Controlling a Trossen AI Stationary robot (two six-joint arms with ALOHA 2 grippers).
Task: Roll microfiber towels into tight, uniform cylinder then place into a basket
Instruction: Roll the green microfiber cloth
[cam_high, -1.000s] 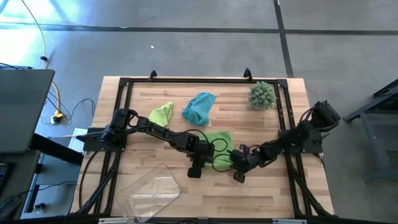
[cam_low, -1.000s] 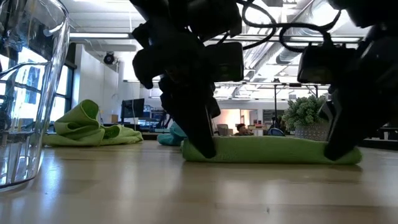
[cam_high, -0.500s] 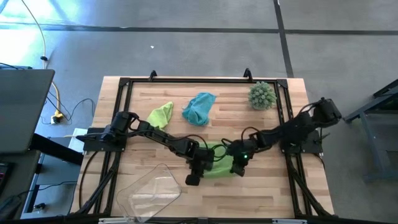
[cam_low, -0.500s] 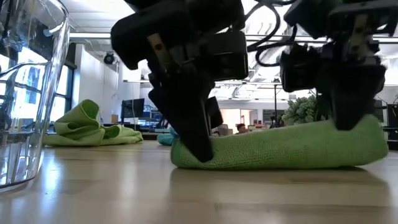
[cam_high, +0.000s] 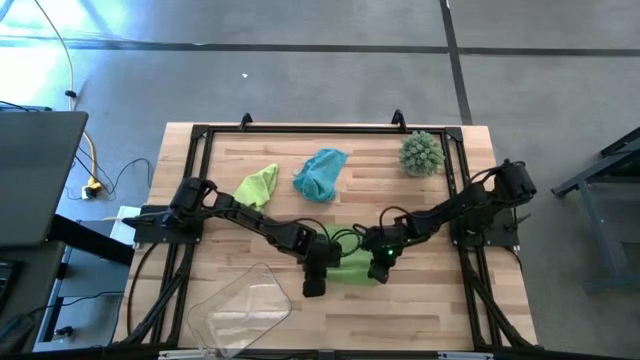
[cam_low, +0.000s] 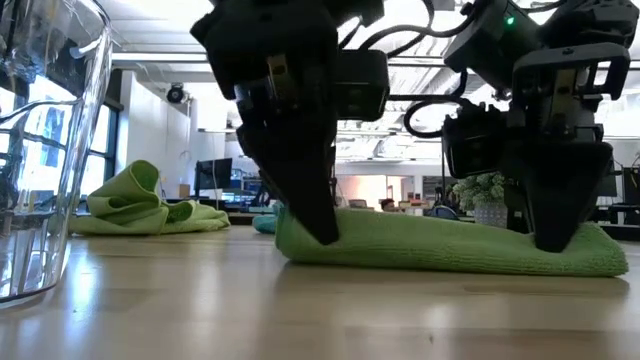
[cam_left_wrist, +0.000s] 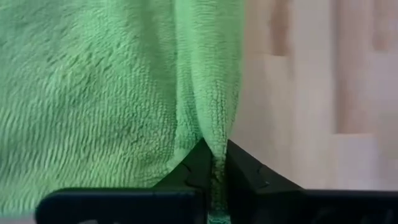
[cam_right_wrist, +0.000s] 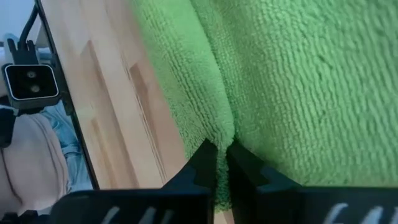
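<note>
A lime green microfiber towel (cam_low: 450, 245) lies on the table in a long, thick bundle between my two grippers, also seen from above (cam_high: 350, 265). My left gripper (cam_high: 314, 272) is shut on the bundle's left end, and my right gripper (cam_high: 380, 264) is shut on its right end. A second lime towel (cam_high: 258, 183) and a teal towel (cam_high: 320, 172) lie crumpled on the far half of the table. The clear basket (cam_high: 240, 305) stands at the near left. My left gripper pinches a raised fold of the towel (cam_left_wrist: 208, 124) between its two fingers at the bundle's left end (cam_low: 322, 235). The fingers slant down from above. The bundle rests on the table. My right gripper pinches a raised fold of the towel (cam_right_wrist: 224, 127) between its two fingers near the bundle's right end (cam_low: 550, 240). The fingers slant down from above, and this end rests on the table too.
A grey-green potted plant sits at the far right corner. The basket's clear wall (cam_low: 40, 150) fills the left of the low view. A black frame (cam_high: 300, 130) rims the table. Bare wood lies near the front right.
Both grippers have stayed shut on the towel and rolled at the wrist. The right arm has hardly moved across the table. The towel's right end rose off the table and came down again. The towel has gone from a thin flat band to a thicker bundle.
</note>
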